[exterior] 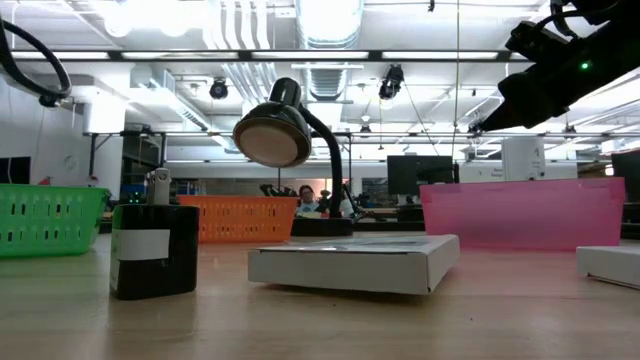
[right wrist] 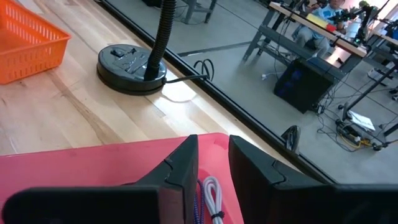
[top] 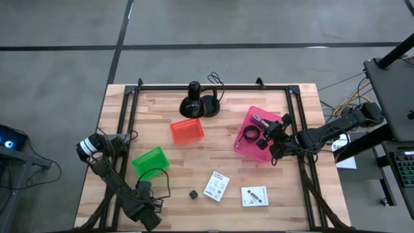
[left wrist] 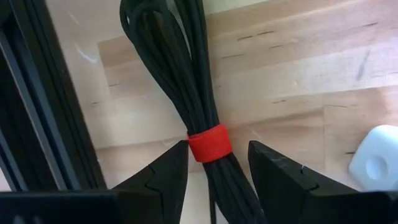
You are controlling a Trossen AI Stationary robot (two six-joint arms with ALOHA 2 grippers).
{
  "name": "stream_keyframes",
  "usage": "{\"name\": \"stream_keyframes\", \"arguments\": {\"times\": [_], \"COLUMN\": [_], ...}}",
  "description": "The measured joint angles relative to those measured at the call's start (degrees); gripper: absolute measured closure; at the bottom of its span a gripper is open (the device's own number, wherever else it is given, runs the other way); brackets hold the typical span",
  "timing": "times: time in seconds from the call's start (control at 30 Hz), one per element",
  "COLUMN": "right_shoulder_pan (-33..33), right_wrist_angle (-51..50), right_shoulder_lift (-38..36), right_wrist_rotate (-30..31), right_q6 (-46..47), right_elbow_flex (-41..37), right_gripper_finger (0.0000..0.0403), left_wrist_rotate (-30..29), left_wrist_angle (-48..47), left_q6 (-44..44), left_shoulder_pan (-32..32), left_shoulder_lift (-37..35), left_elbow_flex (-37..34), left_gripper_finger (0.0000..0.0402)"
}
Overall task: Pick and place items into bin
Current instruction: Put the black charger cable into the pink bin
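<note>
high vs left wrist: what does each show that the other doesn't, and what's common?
Only high: the green bin, orange bin, pink bin with the right end effector over it, the lamp, two white cards, a small black cube.

Only left wrist: a red band around the black cable bundle, sitting between the left end effector's open fingers; a white piece nearby.

Both: the wooden table and black frame rail.
</note>
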Motion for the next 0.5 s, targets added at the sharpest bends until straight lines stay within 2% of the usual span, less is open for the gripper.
{"name": "stream_keyframes", "arguments": {"times": [0.5], "right_shoulder_pan": [0.0], "right_wrist_angle": [0.0], "right_shoulder_lift": [0.0], "right_wrist_rotate": [0.0], "right_q6": [0.0], "right_elbow_flex": [0.0], "right_gripper_finger": [0.0328], "left_wrist_rotate": [0.2], "left_wrist_angle": [0.7], "left_q6": [2.1], "left_shoulder_pan": [0.0], "left_shoulder_lift": [-0.2], "left_elbow_flex": [-2.3], "left_gripper_finger": [0.0249]}}
